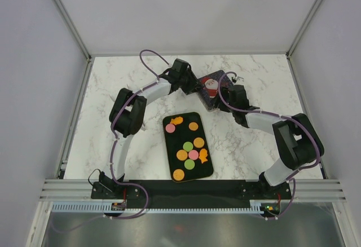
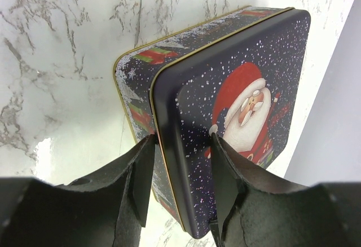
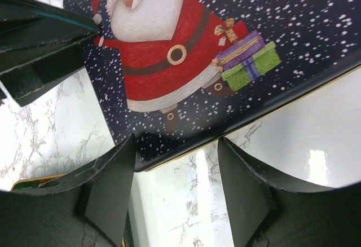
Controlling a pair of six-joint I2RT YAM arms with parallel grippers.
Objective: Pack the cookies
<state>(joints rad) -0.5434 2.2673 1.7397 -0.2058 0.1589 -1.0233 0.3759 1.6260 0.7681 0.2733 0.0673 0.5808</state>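
Observation:
The cookies (image 1: 193, 154), flat round and star-like pieces in orange, pink and green, lie on the black tray (image 1: 181, 135) at the table's middle. Behind it stands the square Santa tin (image 1: 211, 87). My left gripper (image 1: 194, 84) is shut on the near edge of the tin's lid (image 2: 237, 78). The lid sits squarely on the base (image 2: 134, 75), one finger outside the rim and one on the top face. My right gripper (image 1: 224, 98) hovers at the tin's other side. It (image 3: 175, 162) stands open, the lid's (image 3: 304, 27) gold-lined edge just beyond its fingertips.
Marble tabletop (image 1: 113, 83) runs left and right of the tray. White walls close in the back and both sides. In the right wrist view a finger of the left gripper (image 3: 39, 49) shows at the lid's far corner.

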